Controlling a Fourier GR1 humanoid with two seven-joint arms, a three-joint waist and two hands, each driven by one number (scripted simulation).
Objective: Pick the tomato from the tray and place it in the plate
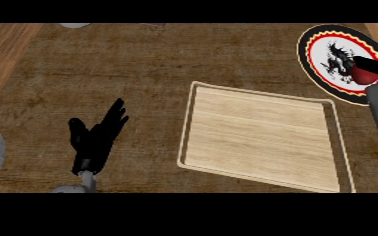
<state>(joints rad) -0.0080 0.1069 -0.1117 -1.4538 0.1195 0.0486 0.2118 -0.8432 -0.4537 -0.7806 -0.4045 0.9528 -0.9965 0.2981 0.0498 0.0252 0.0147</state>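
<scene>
The tomato (363,73) sits in my right hand (371,82) over the plate (322,47), fingers curled round it. It looks smooth, soft and easily bruised, best cupped round its middle. The tray (258,132) lies bare; my left hand (94,137) rests open.

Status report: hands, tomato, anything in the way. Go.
Left robot hand open, resting left of tray. Right robot hand at right edge, fingers unclear. Tomato over plate. Tray bare, nothing blocking.

right hand (369,66) holds tomato (363,74) over plate (325,55); tray (221,130) bare.
</scene>
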